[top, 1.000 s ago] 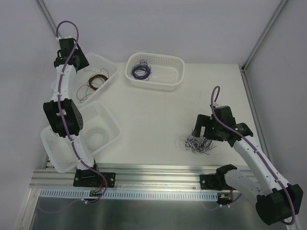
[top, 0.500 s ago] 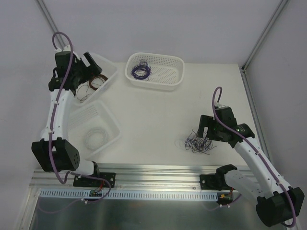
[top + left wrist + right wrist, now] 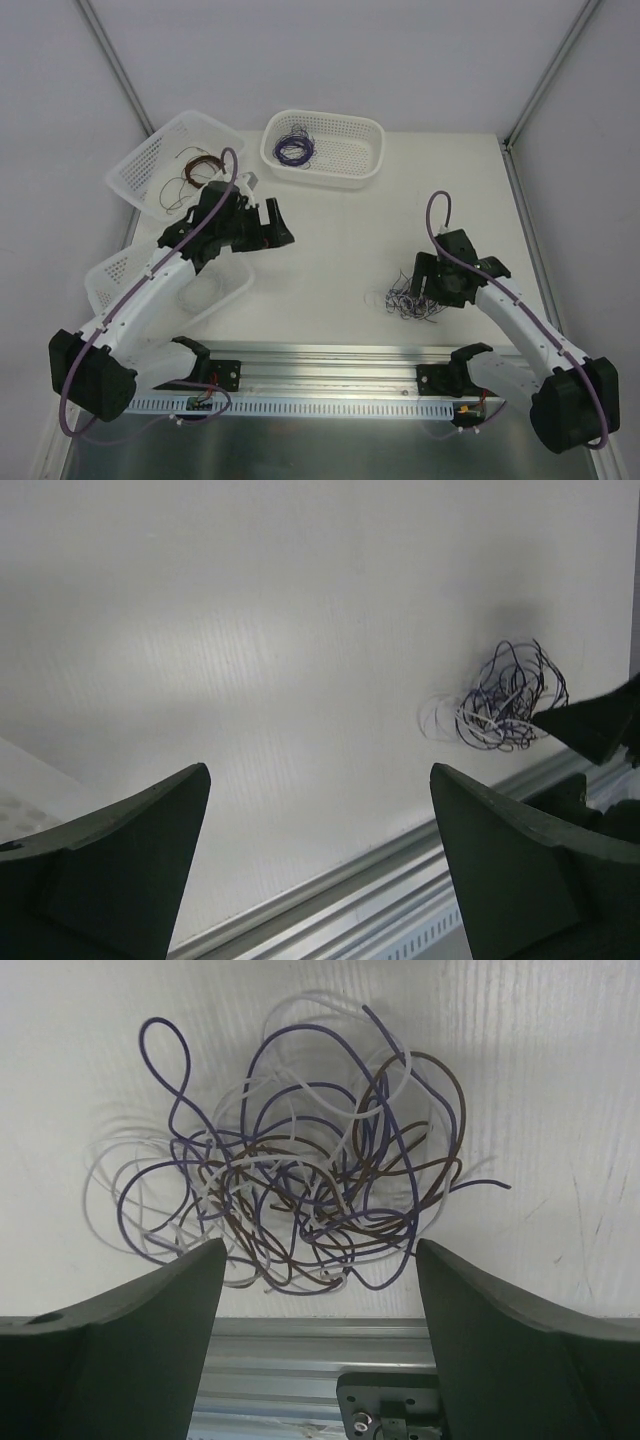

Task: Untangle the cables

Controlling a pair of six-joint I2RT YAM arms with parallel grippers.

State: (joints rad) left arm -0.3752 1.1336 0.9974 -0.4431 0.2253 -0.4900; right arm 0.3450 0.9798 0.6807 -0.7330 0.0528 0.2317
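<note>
The cables [image 3: 408, 298] are a knotted clump of purple, brown and whitish wires on the white table, near the front right. They fill the right wrist view [image 3: 300, 1180] and show small at the right of the left wrist view [image 3: 505, 698]. My right gripper [image 3: 428, 283] is open and empty, just above the clump's right side, its fingers either side of it. My left gripper [image 3: 272, 225] is open and empty, over the table left of centre, well apart from the clump.
A white basket [image 3: 370, 150] at the back centre holds a purple wire coil. A basket [image 3: 135, 170] at the back left holds brown wire. A third basket [image 3: 105, 280] at the front left holds whitish wire. A metal rail [image 3: 330, 355] runs along the front edge.
My left arm has swung from the back-left basket down to the table left of centre. My right gripper has shifted slightly over the clump.
</note>
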